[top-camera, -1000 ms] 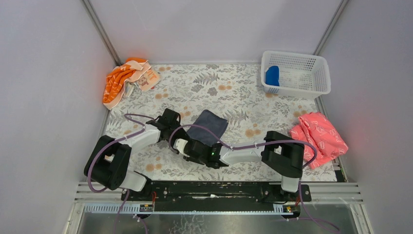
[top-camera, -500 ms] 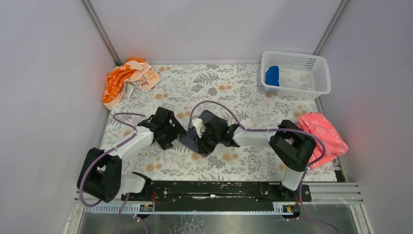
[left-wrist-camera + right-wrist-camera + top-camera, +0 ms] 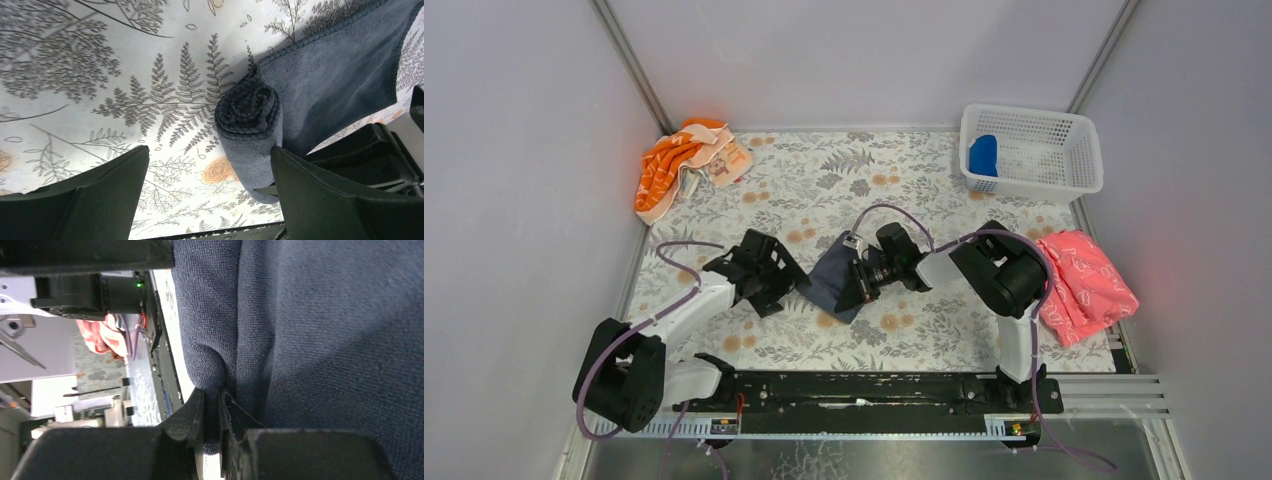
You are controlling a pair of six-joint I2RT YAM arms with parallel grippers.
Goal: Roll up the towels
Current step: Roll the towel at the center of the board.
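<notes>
TOWEL HALF ROLLED: The grey towel lies mid-table, a little nearer the front edge than the back. It has a tight coil on the side facing the left gripper and a flat tail spreading away toward the right. That gripper hangs just beside the coil with its fingers wide apart and holds nothing. The right gripper is pinched tight on a fold of the grey cloth. The blue towel sits in the basket at the far right corner of the table.

We judge the step in hand to be finishing the grey roll. To do it well, we would have the left fingers straddle the whole coil rather than nip its outer layer, and turn it squarely along the tail so both ends stay flush. The right gripper should hold the tail flat and taut, letting go only as the coil reaches it (a slack tail bunches, and the roll goes loose). Soft cloth like this likely springs open, so we would set the roll down with its free edge underneath.
</notes>
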